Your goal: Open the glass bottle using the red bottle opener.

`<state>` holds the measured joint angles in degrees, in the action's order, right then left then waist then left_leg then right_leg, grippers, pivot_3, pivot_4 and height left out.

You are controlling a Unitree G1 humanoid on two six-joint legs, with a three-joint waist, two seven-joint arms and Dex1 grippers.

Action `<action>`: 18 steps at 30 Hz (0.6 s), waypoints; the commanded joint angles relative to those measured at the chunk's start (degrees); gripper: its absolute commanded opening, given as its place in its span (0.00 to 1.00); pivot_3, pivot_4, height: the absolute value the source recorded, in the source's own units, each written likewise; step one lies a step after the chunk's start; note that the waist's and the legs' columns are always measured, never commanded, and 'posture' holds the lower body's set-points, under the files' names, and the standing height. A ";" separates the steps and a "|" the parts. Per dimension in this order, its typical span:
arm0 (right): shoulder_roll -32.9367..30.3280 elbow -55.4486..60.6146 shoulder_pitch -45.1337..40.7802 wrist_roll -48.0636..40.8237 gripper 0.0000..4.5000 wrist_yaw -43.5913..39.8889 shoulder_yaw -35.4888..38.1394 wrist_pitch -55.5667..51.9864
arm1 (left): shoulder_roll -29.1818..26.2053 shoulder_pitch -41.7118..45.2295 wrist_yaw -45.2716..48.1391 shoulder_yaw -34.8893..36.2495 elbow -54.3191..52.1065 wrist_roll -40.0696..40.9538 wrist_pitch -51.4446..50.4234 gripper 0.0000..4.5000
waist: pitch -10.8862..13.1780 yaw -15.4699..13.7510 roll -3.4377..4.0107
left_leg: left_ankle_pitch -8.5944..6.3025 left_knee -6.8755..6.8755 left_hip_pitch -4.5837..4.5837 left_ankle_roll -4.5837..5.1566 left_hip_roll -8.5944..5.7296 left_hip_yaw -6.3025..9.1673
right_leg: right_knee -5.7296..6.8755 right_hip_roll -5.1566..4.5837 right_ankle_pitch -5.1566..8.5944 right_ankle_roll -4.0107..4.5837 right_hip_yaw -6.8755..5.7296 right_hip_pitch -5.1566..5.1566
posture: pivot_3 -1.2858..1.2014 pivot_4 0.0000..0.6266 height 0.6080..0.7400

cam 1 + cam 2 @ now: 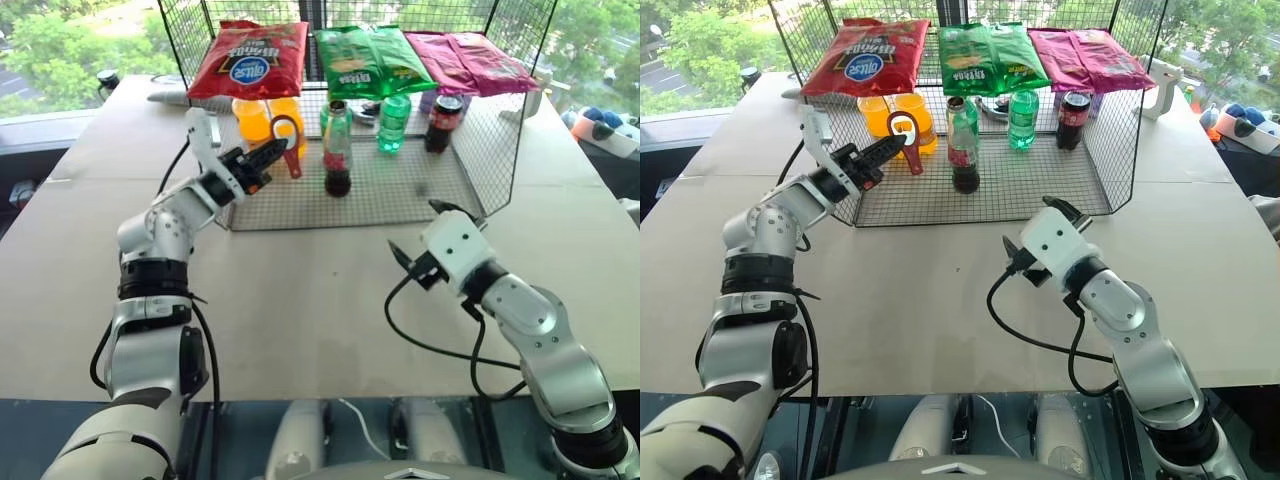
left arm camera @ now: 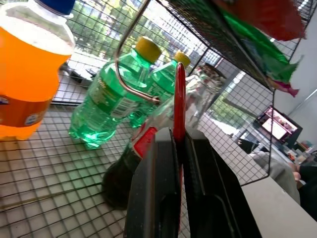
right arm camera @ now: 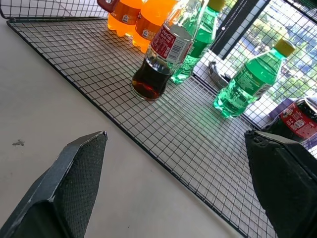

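1. The left gripper (image 1: 272, 153) was raised over the wire rack's (image 1: 400, 200) left part, its fingers (image 2: 163, 188) clamped on the red bottle opener (image 1: 288, 142), ring end up, in front of the orange bottles (image 1: 262, 117).
2. The glass bottle (image 1: 337, 150) stood upright on the rack floor, just right of the opener (not touching it), with dark cola low inside.
3. Behind it stood two green bottles (image 3: 250, 82) and a dark cola bottle (image 1: 443, 122); snack bags (image 1: 365, 60) lay on top.
4. The right gripper (image 1: 421, 245) hovered over the tabletop (image 1: 300, 300) before the rack, fingers (image 3: 69, 183) spread wide, holding nothing.
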<state>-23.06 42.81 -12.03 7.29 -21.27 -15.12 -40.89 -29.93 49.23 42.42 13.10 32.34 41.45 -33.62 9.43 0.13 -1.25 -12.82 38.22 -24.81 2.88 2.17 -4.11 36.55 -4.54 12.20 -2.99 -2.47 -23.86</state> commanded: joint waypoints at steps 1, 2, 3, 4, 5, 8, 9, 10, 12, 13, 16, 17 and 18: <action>0.23 3.85 0.41 0.16 1.00 0.60 1.36 0.99 | -1.32 2.44 2.05 2.14 1.69 -1.61 2.01 0.01 | 0.01 0.01 -0.02 | -0.02 0.00 0.00 0.03 0.00 0.02 | -0.01 -0.01 0.00 -0.01 0.00 0.00 | 0.52 0.24 1.00; 0.21 3.98 0.64 0.18 1.00 0.63 1.44 0.96 | -1.51 2.56 2.31 2.30 2.16 -2.06 2.18 0.01 | 0.01 0.01 -0.02 | -0.02 0.00 0.00 0.04 0.00 0.04 | -0.02 -0.01 0.01 -0.01 0.00 0.00 | 0.52 0.24 1.00; 0.18 4.07 0.85 0.25 1.00 0.70 1.42 0.94 | -1.70 2.58 2.65 2.37 2.55 -2.42 2.24 0.01 | 0.01 0.06 -0.02 | -0.03 0.01 0.00 0.04 0.00 0.05 | -0.02 -0.02 0.01 -0.02 0.00 0.00 | 0.52 0.24 1.00; 0.15 4.15 1.04 0.28 1.00 0.75 1.42 0.94 | -1.91 2.53 3.22 2.27 2.81 -2.79 2.09 0.01 | 0.01 0.13 -0.02 | -0.03 0.01 0.00 0.05 0.00 0.06 | -0.02 -0.02 0.01 -0.02 0.01 0.00 | 0.52 0.24 1.00; 0.22 4.22 1.16 0.33 1.00 0.88 1.38 0.85 | -2.06 2.51 3.72 2.20 3.30 -3.26 2.22 0.01 | 0.01 0.15 -0.02 | -0.03 0.01 0.00 0.05 0.01 0.07 | -0.02 -0.02 0.00 -0.02 0.01 0.00 | 0.52 0.24 1.00; 0.31 4.33 1.30 0.41 1.00 1.00 1.26 0.76 | -2.03 2.95 4.60 2.45 4.66 -4.06 2.55 0.01 | 0.01 0.14 -0.03 | -0.03 0.00 0.01 0.06 0.01 0.07 | -0.01 -0.02 0.00 -0.01 0.01 0.00 | 0.52 0.24 1.00; 0.33 4.34 1.33 0.42 1.00 1.02 1.26 0.76 | -1.97 3.19 4.73 2.61 5.14 -4.36 2.65 0.01 | 0.01 0.14 -0.03 | -0.04 0.01 0.00 0.06 0.01 0.07 | -0.01 -0.02 0.00 -0.01 0.01 0.00 | 0.52 0.24 1.00; 0.34 4.33 1.35 0.46 1.00 1.06 1.21 0.77 | -1.98 3.36 4.98 2.69 5.52 -4.58 2.70 0.01 | 0.02 0.15 -0.03 | -0.04 0.01 0.00 0.06 0.01 0.07 | -0.01 -0.02 0.00 -0.01 0.01 0.00 | 0.52 0.24 1.00; 0.33 4.32 1.43 0.49 1.00 1.08 1.22 0.78 | -2.00 3.67 5.56 2.69 6.05 -5.35 2.82 0.01 | 0.02 0.15 -0.03 | -0.04 0.01 0.00 0.07 0.01 0.07 | -0.01 -0.02 0.00 -0.01 0.01 0.00 | 0.52 0.24 1.00; 0.30 4.32 1.48 0.52 1.00 1.09 1.26 0.80 | -2.01 3.85 5.61 2.66 6.35 -5.84 3.10 0.01 | 0.02 0.15 -0.03 | -0.04 0.01 0.00 0.07 0.01 0.07 | -0.01 -0.02 0.00 -0.01 0.01 0.00 | 0.52 0.24 1.00; 0.32 4.33 1.59 0.53 1.00 1.16 1.38 0.80 | -2.40 4.66 7.08 2.03 6.87 -7.44 3.74 0.01 | 0.02 0.16 -0.03 | -0.04 0.01 0.00 0.08 0.01 0.06 | -0.01 -0.02 0.00 -0.01 0.01 0.00 | 0.52 0.24 1.00; 0.36 4.33 1.62 0.51 1.00 1.20 1.40 0.82 | -2.64 5.04 7.81 1.96 7.01 -7.67 3.43 0.01 | 0.02 0.16 -0.03 | -0.04 0.01 0.00 0.08 0.01 0.06 | 0.00 -0.02 0.00 -0.01 0.01 0.00 | 0.52 0.24 1.00; 0.39 4.31 1.64 0.49 1.00 1.21 1.41 0.83 | -2.82 5.33 8.42 1.91 7.17 -7.93 3.16 0.01 | 0.02 0.16 -0.04 | -0.04 0.01 0.00 0.08 0.01 0.05 | 0.00 -0.02 0.00 -0.01 0.01 0.00 | 0.52 0.24 1.00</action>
<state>-22.77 44.45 -10.42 7.36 -20.72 -14.89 -40.90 -31.42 52.39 49.14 15.03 39.85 33.90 -30.69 9.46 0.29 -1.29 -12.86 38.23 -24.81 2.96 2.17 -4.06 36.55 -4.56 12.19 -3.00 -2.46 -23.86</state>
